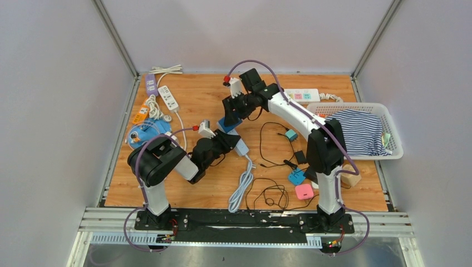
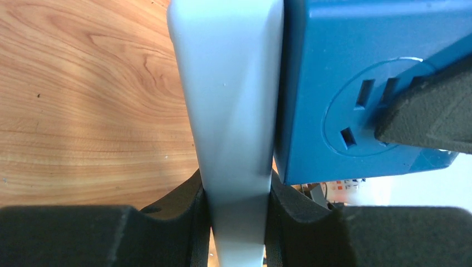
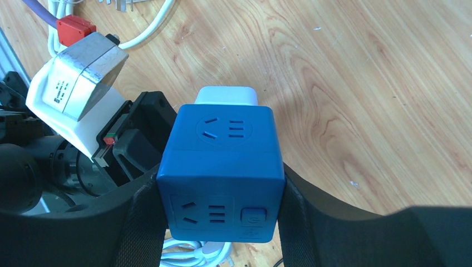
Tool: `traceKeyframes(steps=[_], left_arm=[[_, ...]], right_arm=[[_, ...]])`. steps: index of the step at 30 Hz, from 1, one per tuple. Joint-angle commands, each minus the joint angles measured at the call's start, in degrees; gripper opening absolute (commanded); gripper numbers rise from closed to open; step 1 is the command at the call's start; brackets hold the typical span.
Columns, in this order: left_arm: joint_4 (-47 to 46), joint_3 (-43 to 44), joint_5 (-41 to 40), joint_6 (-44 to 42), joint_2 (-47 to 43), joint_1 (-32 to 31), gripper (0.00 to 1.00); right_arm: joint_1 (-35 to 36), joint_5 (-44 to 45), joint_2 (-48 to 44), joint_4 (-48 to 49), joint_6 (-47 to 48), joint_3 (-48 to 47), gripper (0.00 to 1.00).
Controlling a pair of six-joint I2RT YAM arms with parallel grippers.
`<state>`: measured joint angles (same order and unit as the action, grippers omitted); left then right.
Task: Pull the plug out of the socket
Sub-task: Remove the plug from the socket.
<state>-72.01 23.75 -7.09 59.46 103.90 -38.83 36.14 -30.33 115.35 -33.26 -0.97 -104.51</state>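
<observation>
A blue cube socket [image 3: 222, 167] sits between the fingers of my right gripper [image 3: 221, 189], which is shut on its two sides. A pale grey-white plug [image 2: 234, 111] is seated against one face of the cube [image 2: 367, 83]. My left gripper [image 2: 238, 194] is shut on the plug, both pads pressing its flanks. From above, the socket [image 1: 228, 123] and the plug [image 1: 241, 147] lie near mid-table, and the plug's white cable [image 1: 240, 189] trails toward the near edge. The prongs are hidden.
A white basket [image 1: 396, 150] holding striped cloth stands at the right. Power strips lie at the back left [image 1: 168, 97] and back right [image 1: 303, 95]. A teal charger [image 1: 291, 134], a pink one [image 1: 304, 191] and black wires [image 1: 267, 194] lie near the right arm's base.
</observation>
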Motion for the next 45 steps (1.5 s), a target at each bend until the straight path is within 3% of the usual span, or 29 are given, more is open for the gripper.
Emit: traceKeyframes(steps=[1, 9, 16, 24, 26, 30, 35, 39, 43, 45], left_arm=[[-3.1, -0.7, 0.6, -6.8, -0.1, -0.5, 0.00], [-4.2, -1.4, 1.3, -13.7, -0.9, -0.3, 0.00], [-8.1, -1.8, 6.1, -18.3, -0.4, -0.3, 0.00], [-9.7, -1.8, 7.9, -20.5, 0.4, -0.3, 0.00], [-9.0, -1.5, 7.3, -20.1, 0.7, -0.3, 0.00], [-4.9, -0.3, 4.7, -18.4, 1.0, -0.3, 0.00], [1.1, 1.5, 2.0, -17.1, 0.8, -0.3, 0.00], [0.9, 1.3, 1.9, -17.5, 0.8, -0.3, 0.00], [-2.9, 0.9, 6.4, -20.3, 1.0, -0.3, 0.00], [-4.4, 0.5, 8.0, -21.2, 1.0, -0.3, 0.00]], right_arm=[[4.5, -0.3, -2.1, -1.6, 3.9, 2.6, 0.00], [6.9, -4.7, 1.5, -6.8, 9.1, -1.8, 0.00], [3.6, -5.4, 0.8, -8.2, 15.8, -0.9, 0.00], [-0.2, -25.5, 2.0, -10.4, 21.2, -0.3, 0.00], [0.1, -21.9, 2.0, -10.3, 20.2, -0.9, 0.00], [1.9, -5.1, 1.0, -8.1, 16.0, -0.5, 0.00], [3.8, 0.6, 0.5, -6.1, 11.5, 0.0, 0.00], [3.9, -8.4, 0.9, -6.7, 12.9, -0.5, 0.00], [3.4, -23.5, 1.1, -11.4, 21.6, -1.4, 0.00], [2.7, -26.7, 0.8, -13.7, 25.2, -1.9, 0.00]])
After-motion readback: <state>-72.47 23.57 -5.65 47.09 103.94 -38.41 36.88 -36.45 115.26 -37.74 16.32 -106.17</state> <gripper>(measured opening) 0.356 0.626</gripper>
